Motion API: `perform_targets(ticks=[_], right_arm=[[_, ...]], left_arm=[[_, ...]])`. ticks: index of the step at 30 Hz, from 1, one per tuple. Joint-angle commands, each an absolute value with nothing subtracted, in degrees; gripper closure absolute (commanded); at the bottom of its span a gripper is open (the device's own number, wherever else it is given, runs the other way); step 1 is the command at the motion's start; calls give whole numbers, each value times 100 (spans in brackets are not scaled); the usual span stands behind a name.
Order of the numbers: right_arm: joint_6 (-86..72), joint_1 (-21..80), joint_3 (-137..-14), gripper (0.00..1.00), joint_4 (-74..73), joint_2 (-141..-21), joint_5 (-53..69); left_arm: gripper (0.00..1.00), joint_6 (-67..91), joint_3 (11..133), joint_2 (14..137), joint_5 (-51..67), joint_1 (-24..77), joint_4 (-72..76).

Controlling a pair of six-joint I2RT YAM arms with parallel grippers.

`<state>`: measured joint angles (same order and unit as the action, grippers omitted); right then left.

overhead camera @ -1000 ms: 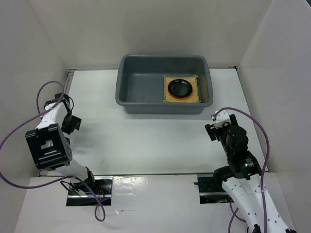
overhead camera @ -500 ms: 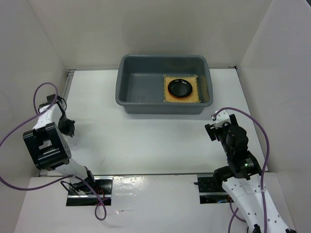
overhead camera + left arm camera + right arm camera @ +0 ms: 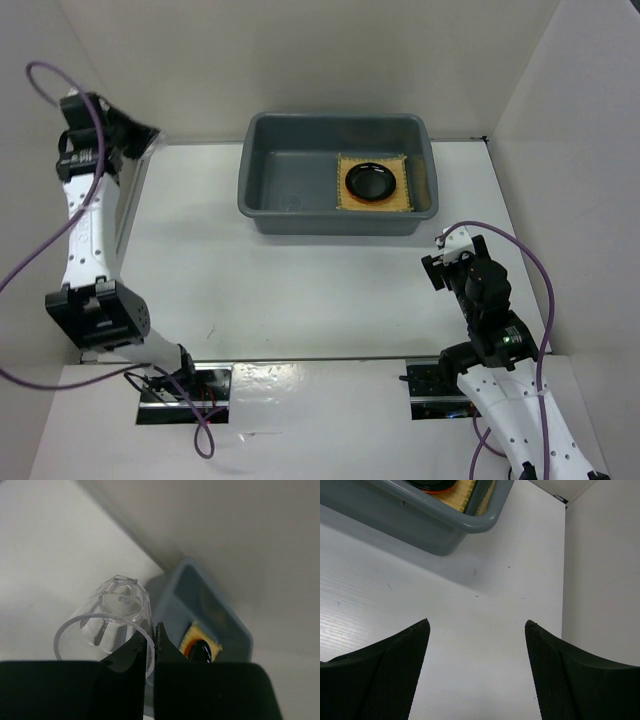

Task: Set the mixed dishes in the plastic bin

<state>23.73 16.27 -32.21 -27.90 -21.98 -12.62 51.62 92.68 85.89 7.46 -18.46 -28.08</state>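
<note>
A small clear glass cup point(image 3: 111, 617) hangs tilted in the air, its mouth toward the camera. My left gripper point(image 3: 149, 641) is shut on its rim, one finger inside and one outside. In the top view my left gripper point(image 3: 138, 134) is raised high at the far left, level with the dark grey plastic bin point(image 3: 290, 182). I cannot make out the cup there. In the bin's right half lies the tan woven mat point(image 3: 398, 200), with the black plate point(image 3: 372, 180) on an orange plate whose rim point(image 3: 366, 198) peeks out. My right gripper point(image 3: 446, 262) is open over bare table.
White walls close in the table on the left, back and right. The bin point(image 3: 435, 522) fills the top left of the right wrist view, beyond my right gripper point(image 3: 476, 625). In the left wrist view the bin point(image 3: 227, 622) lies below and beyond the cup.
My left gripper shut on the glass cup low at the table's left side, then the arm swung up and toward the back left corner with it. The right arm has not moved.
</note>
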Motion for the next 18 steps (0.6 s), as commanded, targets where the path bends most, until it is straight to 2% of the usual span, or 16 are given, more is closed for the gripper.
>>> perform_targets(ticks=[1,4,5,7,14,18], right_arm=[[2391,1688,-3190,18,-2628,-2232,-1257],[2391,1688,-3190,18,-2628,-2180,-1310],[2391,1688,-3190,18,-2628,-2180,-1310],[2391,1688,-3190,18,-2628,-2180,-1310],[2391,1688,-3190,18,-2628,-2180,-1310],[2391,1688,-3190,18,-2628,-2180,-1310]], left_arm=[[100,4380,10740,9533,1521,-1101,-2696],[100,3202,12089,10676,1214,-161,-3864],[100,2712,13242,11383,1091,320,-4642],[100,2331,14706,12448,346,858,-5481],[100,2259,14634,13359,-1422,2064,-5739],[100,2259,14730,13728,-1740,2285,-5801]])
